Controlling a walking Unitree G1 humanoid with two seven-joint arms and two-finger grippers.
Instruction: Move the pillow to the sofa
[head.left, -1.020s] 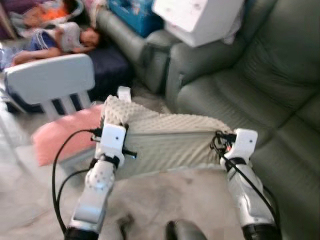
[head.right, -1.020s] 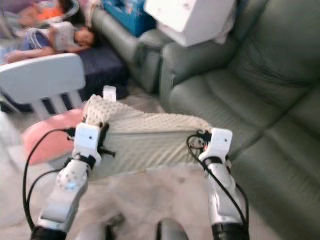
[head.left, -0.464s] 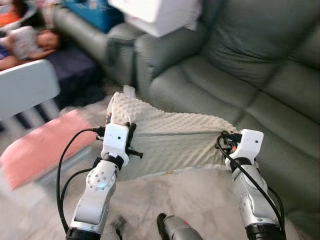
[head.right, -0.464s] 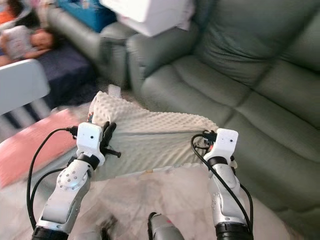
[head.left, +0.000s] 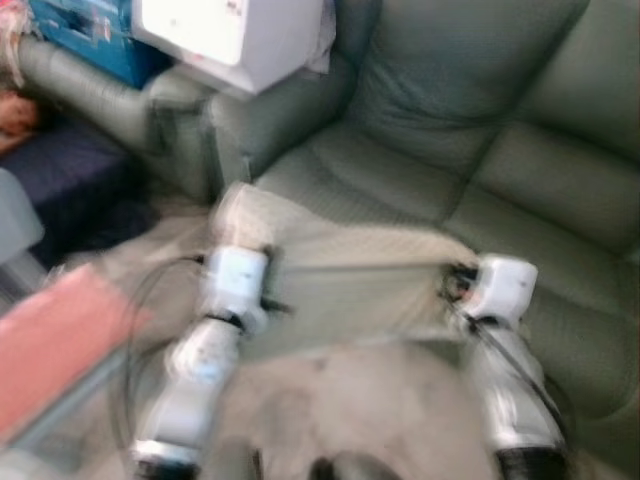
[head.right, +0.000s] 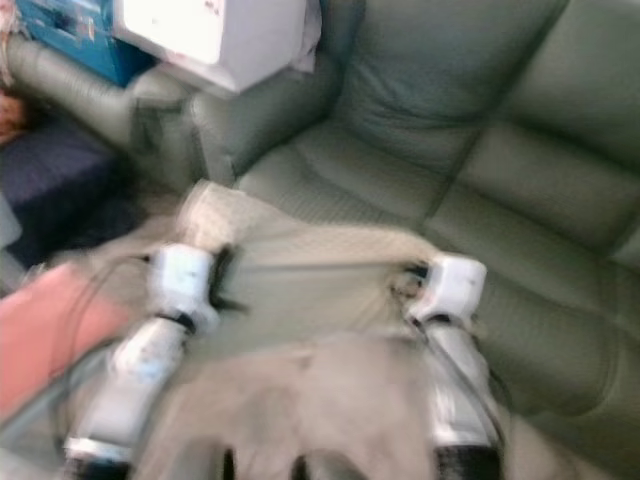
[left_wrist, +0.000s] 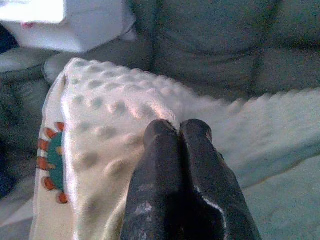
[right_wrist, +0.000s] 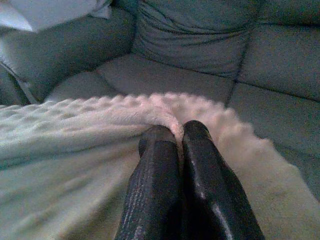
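A cream, bumpy-textured pillow (head.left: 350, 275) hangs stretched between my two arms, in front of the grey-green sofa (head.left: 470, 150). My left gripper (left_wrist: 178, 131) is shut on the pillow's left end, near a small orange and green patch (left_wrist: 52, 165). At the pillow's right end my right gripper (right_wrist: 172, 134) is shut on the fabric edge. In the eye views, the left wrist (head.left: 235, 280) and the right wrist (head.left: 500, 285) sit at the pillow's two ends. The sofa seat cushions lie just beyond the pillow. The eye views are blurred.
A white box (head.left: 230, 40) rests on the sofa's armrest at the upper left. A blue box (head.left: 85, 35) lies behind it. A pink cushion (head.left: 55, 345) sits low at the left. A dark blue mattress (head.left: 60, 180) is at the far left.
The camera has swung right and toward the sofa, so the sofa now takes up most of the view. Both grippers still hold the pillow, now closer to the seat.
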